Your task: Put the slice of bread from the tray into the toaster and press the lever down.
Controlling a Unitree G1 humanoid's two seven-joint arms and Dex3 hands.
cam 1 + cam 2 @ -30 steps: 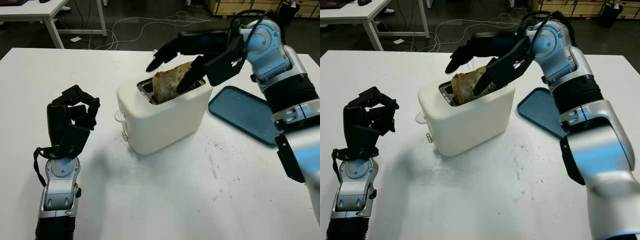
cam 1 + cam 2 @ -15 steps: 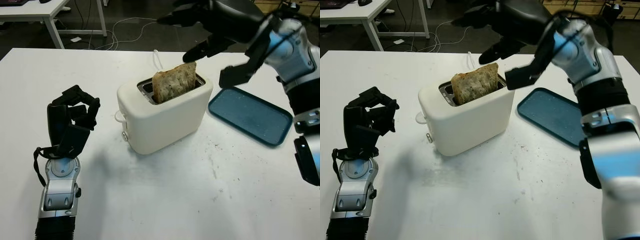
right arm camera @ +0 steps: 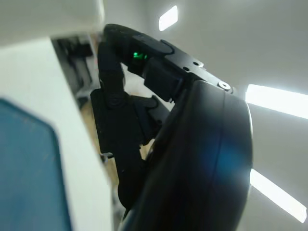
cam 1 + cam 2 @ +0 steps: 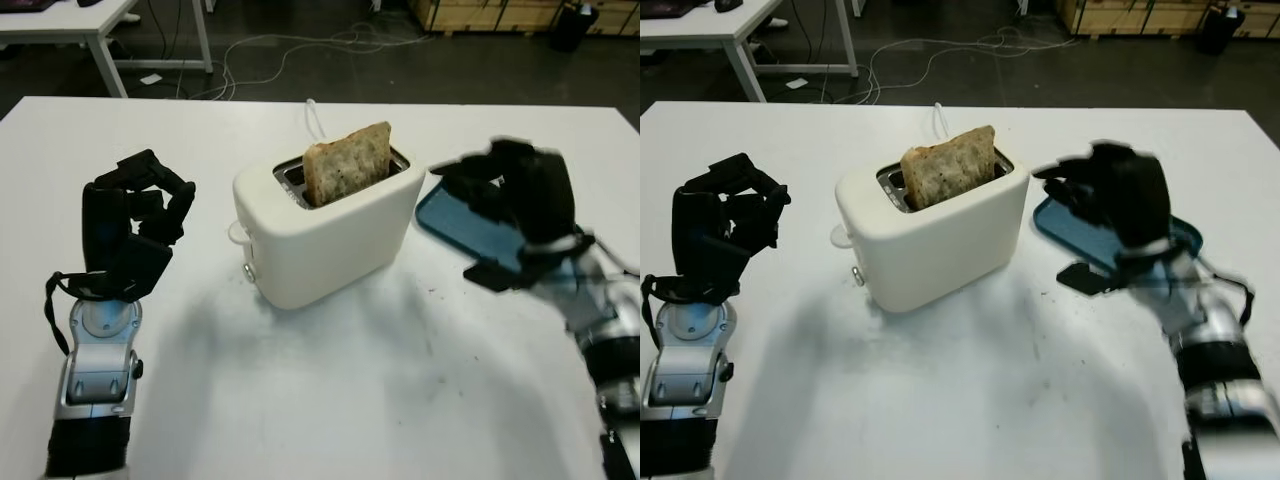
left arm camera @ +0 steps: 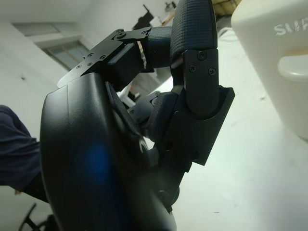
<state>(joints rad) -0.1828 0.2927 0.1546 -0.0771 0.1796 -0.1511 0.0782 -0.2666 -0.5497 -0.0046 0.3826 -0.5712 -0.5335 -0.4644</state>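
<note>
The browned bread slice (image 4: pixel 348 165) stands upright in the slot of the white toaster (image 4: pixel 330 240), its upper half sticking out. The toaster's lever (image 4: pixel 238 232) sits high on the end face towards my left hand, and shows close up in the left wrist view (image 5: pixel 293 67). My right hand (image 4: pixel 475 190) hangs to the right of the toaster, over the blue tray (image 4: pixel 450 222), fingers curled and holding nothing. My left hand (image 4: pixel 150 190) is raised above the table left of the toaster, curled and holding nothing.
A white cord (image 4: pixel 318 118) runs off the table's far edge behind the toaster. Bare white tabletop (image 4: pixel 330 390) spreads in front of the toaster. Crumbs (image 4: pixel 432 292) dot the surface near the tray. Beyond the table lie a dark floor and cables.
My right hand let go of the bread, lifted off the toaster and came down to the right over the tray. The bread stays in the slot. My left hand shifted slightly left and up.
</note>
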